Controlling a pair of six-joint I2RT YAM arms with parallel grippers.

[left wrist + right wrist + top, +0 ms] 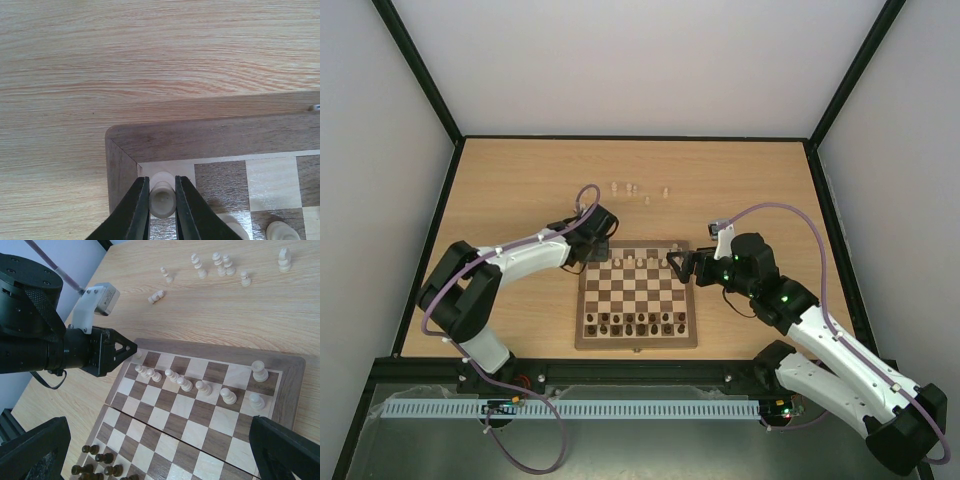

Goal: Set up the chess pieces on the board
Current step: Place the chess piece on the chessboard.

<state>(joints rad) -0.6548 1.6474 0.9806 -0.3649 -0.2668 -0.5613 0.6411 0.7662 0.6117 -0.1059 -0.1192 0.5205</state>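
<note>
The board (636, 296) lies mid-table between my arms. My left gripper (594, 249) is at its far left corner, shut on a pale cream piece (162, 199) that stands on the corner square; it also shows in the right wrist view (131, 348). A row of cream pawns (185, 384) stands on the far second rank, with a cream piece (259, 371) on the far right corner. Dark pieces (635, 323) fill the near ranks. My right gripper (678, 265) hovers over the board's far right part, jaws wide open and empty (160, 452).
Several loose cream pieces (632, 189) stand or lie on the light wood tabletop beyond the board; they also show in the right wrist view (220, 262), one lying on its side (156, 296). Black enclosure rails border the table.
</note>
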